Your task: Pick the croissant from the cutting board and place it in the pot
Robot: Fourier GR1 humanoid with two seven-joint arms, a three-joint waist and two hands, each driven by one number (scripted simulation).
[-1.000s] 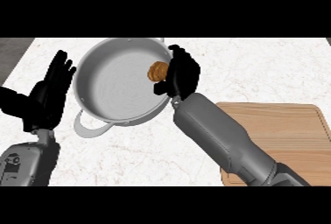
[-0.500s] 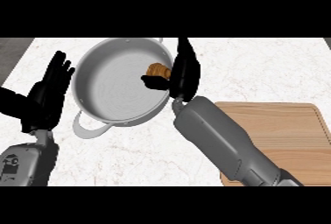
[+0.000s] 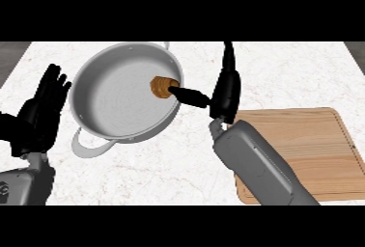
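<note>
The croissant (image 3: 164,86) sits inside the pot (image 3: 118,108), by its right wall, above the frame's centre. Just right of the rim, the right hand (image 3: 227,92) has straight, upright fingers. Its thumb reaches out to the croissant, clamping nothing. This reads as the release. Next, the hand should lift clear without nudging the croissant. The cutting board (image 3: 314,144) lies at lower right. The left hand (image 3: 39,116) rests open at the left edge.

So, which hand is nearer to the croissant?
Right. The right hand is just right of the croissant, thumb beside it; the left hand rests left of the pot.
</note>
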